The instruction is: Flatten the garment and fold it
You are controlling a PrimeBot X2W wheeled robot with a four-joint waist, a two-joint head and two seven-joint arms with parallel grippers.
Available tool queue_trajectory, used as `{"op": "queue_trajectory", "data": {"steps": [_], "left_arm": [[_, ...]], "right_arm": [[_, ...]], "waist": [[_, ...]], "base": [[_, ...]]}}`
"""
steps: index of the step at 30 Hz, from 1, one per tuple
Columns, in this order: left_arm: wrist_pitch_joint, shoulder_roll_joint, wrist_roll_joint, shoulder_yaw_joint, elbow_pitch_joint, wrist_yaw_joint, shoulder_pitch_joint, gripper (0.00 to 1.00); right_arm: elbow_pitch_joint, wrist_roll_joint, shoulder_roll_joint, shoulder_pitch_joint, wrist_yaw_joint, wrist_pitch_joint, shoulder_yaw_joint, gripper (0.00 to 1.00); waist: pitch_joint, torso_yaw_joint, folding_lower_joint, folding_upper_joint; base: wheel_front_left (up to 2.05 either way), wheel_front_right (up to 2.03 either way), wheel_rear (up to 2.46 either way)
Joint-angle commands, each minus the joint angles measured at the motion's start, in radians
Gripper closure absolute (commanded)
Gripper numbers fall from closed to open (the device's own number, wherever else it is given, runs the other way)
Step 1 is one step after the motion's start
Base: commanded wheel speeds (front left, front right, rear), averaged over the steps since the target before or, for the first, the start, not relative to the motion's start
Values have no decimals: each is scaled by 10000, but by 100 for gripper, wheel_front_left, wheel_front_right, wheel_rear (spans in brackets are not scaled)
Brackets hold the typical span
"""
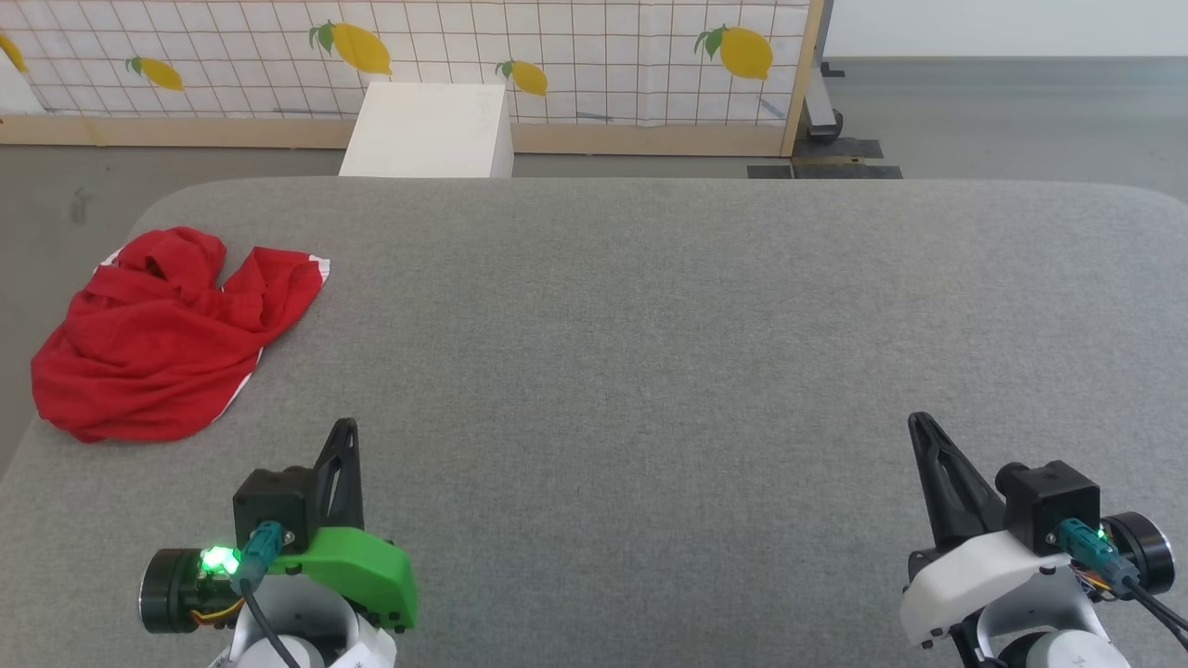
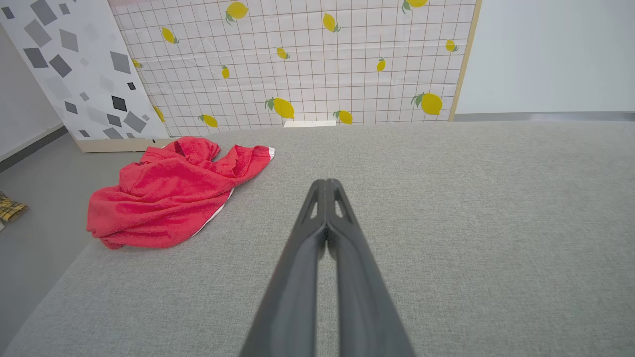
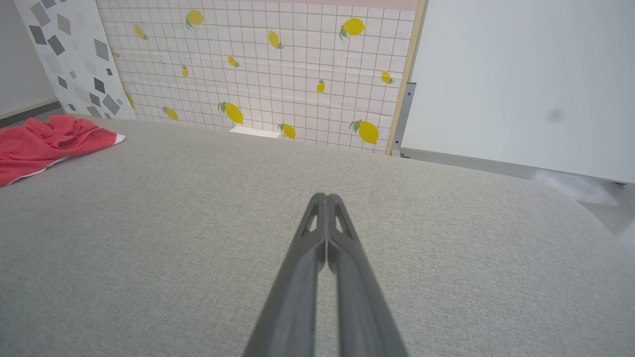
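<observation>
The garment (image 1: 167,334) is a crumpled heap of bright red fabric with white edging, lying at the far left of the grey table, partly over its left edge. The left wrist view has the garment (image 2: 168,198) to the upper left, and the right wrist view catches the garment (image 3: 44,144) at its left border. My left gripper (image 1: 345,429) is shut and empty near the front left, well short of the heap. My right gripper (image 1: 919,422) is shut and empty at the front right. In both wrist views the fingers (image 2: 327,186) (image 3: 326,198) press together over bare table.
The grey fabric-covered table (image 1: 650,325) spreads wide between and beyond the grippers. Behind it stand a white box (image 1: 429,130) and a lemon-print panel (image 1: 557,56) on a wooden base. Grey floor (image 1: 56,195) lies off the left edge.
</observation>
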State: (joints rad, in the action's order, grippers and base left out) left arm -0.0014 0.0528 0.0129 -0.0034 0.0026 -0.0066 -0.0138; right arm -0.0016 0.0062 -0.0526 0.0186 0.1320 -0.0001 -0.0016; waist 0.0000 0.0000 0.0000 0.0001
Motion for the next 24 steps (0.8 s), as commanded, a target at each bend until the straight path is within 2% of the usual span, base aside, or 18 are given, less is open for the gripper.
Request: {"op": "queue_trajectory", "data": {"steps": [1,24], "left_arm": [[14,-26,-129,34,-26,66,138,100],[14,-26,-129,34,-26,66,138,100]], "right_arm": [[16,-62,24,-186,-13,1,16,100],[16,-62,24,-186,-13,1,16,100]], "waist": [[0,0,0,-1],[0,0,0,-1]], "base": [[0,0,0],[0,0,0]]}}
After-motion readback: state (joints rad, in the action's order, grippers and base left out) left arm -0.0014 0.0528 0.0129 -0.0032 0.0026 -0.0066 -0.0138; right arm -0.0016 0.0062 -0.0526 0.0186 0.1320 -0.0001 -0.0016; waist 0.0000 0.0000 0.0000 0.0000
